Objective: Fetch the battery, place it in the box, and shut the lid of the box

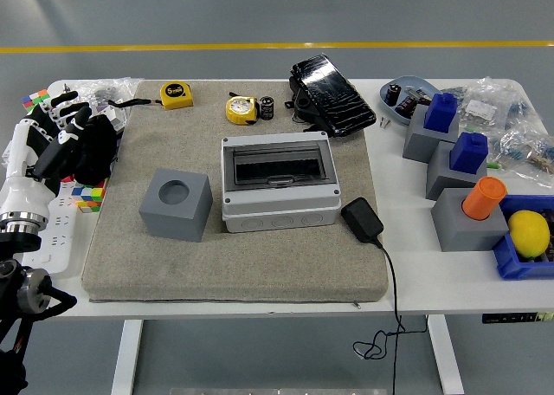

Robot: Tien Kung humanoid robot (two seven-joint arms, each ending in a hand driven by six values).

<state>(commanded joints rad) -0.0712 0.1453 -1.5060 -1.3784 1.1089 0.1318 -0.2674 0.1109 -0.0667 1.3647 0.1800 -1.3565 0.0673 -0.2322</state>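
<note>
Along the near edge the white table [450, 282] is bare except for a black cable [391, 300] that drops over its front lip, and the grey mat [234, 265] has an open strip of its own in front of everything standing on it. At the left edge the left hand [61, 139] sits over the table's left margin beside the mat, fingers loosely spread and grasping nothing, next to a black bundle [93, 148] and a colourful cube [86, 196]. On the mat a grey block with a round hole [176, 203] stands just left of the grey box [279, 180], whose dark transparent lid [279, 165] lies down over the top; a black charger [362, 219] rests at the box's right front corner. Clear mat lies between the box and the far items. Near the far edge the battery [267, 107], a small dark cylinder, stands upright with its long axis vertical, just right of a yellow tape measure [241, 109] and left of a black wrapped pack [331, 93]. The right side is crowded with grey blocks [467, 217] topped in blue and orange
</note>
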